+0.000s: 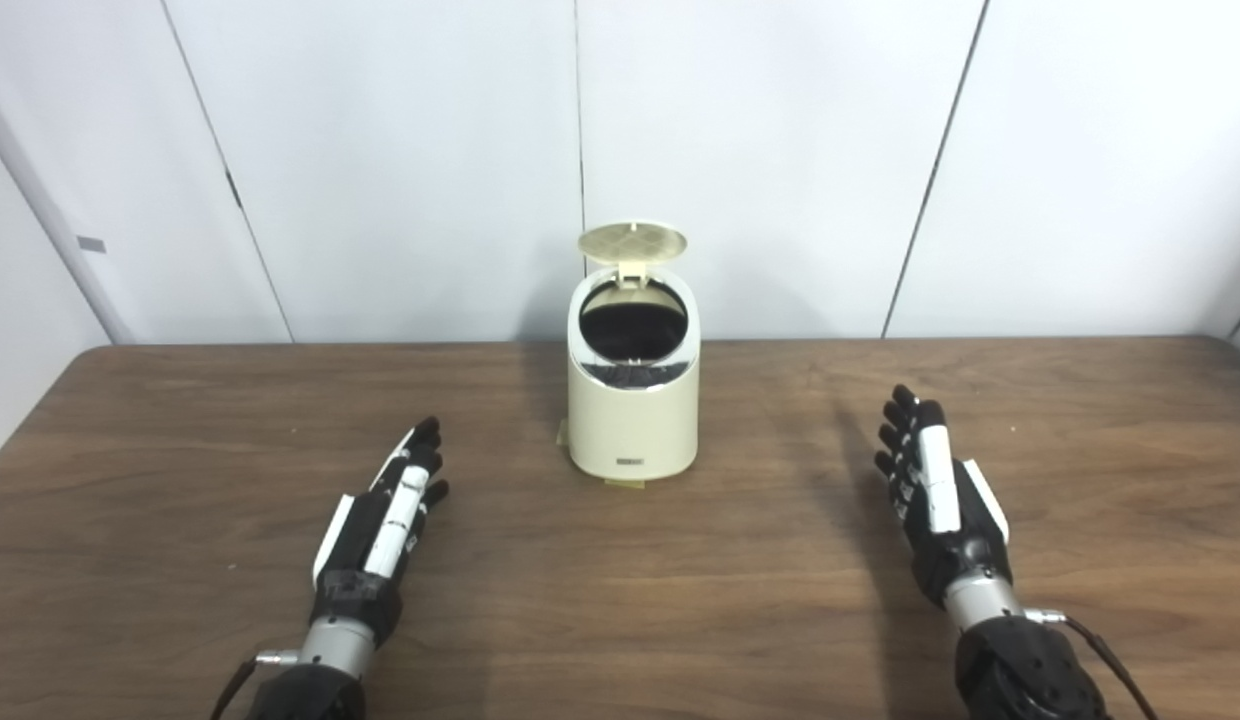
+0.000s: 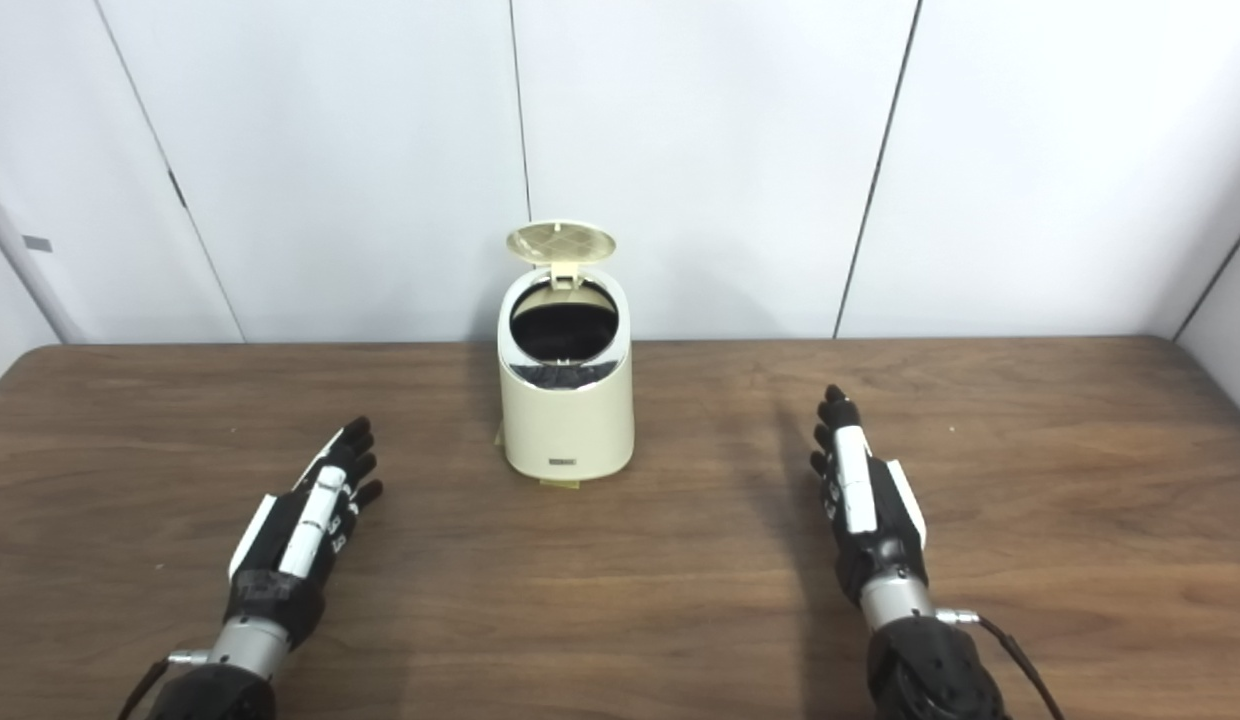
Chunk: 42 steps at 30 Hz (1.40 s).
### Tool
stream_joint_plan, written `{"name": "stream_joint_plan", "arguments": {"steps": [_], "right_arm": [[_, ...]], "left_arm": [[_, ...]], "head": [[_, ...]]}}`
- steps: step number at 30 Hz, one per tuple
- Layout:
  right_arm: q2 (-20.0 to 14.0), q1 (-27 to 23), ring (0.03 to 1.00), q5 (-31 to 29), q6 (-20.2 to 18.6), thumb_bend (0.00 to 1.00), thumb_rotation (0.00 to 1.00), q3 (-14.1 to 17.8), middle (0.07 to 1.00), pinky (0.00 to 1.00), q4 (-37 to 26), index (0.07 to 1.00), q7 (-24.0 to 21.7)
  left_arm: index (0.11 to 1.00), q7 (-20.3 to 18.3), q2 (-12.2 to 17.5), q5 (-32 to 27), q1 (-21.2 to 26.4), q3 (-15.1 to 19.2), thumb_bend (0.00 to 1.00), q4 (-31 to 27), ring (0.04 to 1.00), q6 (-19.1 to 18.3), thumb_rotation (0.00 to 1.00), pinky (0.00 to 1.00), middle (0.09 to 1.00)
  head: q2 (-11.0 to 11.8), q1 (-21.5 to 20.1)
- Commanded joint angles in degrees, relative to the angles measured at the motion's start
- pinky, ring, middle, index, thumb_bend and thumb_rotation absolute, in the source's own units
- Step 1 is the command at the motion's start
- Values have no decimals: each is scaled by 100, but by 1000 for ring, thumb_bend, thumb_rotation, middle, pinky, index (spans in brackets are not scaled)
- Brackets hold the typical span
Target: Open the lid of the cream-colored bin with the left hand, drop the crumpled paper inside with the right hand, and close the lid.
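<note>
- The desk (image 1: 180,420) is a wide brown wood-grain top against white wall panels (image 1: 400,150); no crumpled paper shows anywhere on it.
- The cream-colored bin (image 1: 633,420) stands upright at the middle of the desk near its back edge, with its lid (image 1: 632,242) tipped up behind the dark opening, so the mouth is uncovered.
- The left hand (image 1: 385,515) lies low over the desk, left of the bin and well apart from it, fingers stretched forward and empty.
- The right hand (image 1: 935,490) lies likewise to the right, turned edge-up, fingers extended and holding nothing.
- Risk: judging by the raised lid, closing is what remains; a push too far forward could slide or tip the light bin instead of folding the lid down, and a hand coming in low could knock its wall.
- Hidden: the bin's inside is black, so I cannot tell whether the paper is already in there; it may be. The small label (image 1: 630,462) at the base is unreadable, and both forearms are cut off by the bottom edge.
</note>
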State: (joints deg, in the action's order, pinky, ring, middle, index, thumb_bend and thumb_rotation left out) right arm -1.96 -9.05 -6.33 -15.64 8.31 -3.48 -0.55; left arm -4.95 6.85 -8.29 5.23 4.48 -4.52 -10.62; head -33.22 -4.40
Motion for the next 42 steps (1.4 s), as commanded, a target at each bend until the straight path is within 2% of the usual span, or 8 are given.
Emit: {"name": "stream_joint_plan", "arguments": {"steps": [1,16,22,24,29,35,37,42], "right_arm": [[19,-142,1000,-92,298,624,1000,37,1000,1000,-114,1000,11],[209,60,989,-158,930,602,1000,49,985,1000,233,995,197],[202,94,995,-217,1152,615,1000,7,988,1000,375,998,157],[198,103,996,-221,1192,620,1000,-15,988,1000,414,997,145],[202,107,989,-298,1139,623,1000,-50,987,1000,415,1000,113],[165,137,997,-424,878,626,1000,-162,990,1000,293,1000,-5],[164,146,1000,-444,826,614,1000,-195,990,1000,257,1000,-14],[174,168,995,-421,695,617,1000,-294,986,1000,195,1000,-3]], "left_arm": [[1000,-30,80,-38,314,36,546,-110,991,26,814,1000,989],[1000,20,245,277,1351,-70,602,-434,977,-122,844,983,977],[988,105,335,992,1897,-392,631,-447,960,-150,855,963,957],[984,80,337,1189,2172,-532,611,-384,966,-191,846,977,959],[964,-123,396,1584,2816,-892,622,-173,977,-439,841,969,961],[945,-339,379,1957,3581,-1286,631,228,1000,-872,836,985,1000],[952,-400,394,2074,3749,-1385,623,321,1000,-989,873,974,1000],[915,-505,376,2195,4174,-1526,591,723,997,-955,881,967,989]], "head": [[3,5],[88,93],[157,122],[172,146],[186,172],[219,165],[216,162],[217,143]]}}
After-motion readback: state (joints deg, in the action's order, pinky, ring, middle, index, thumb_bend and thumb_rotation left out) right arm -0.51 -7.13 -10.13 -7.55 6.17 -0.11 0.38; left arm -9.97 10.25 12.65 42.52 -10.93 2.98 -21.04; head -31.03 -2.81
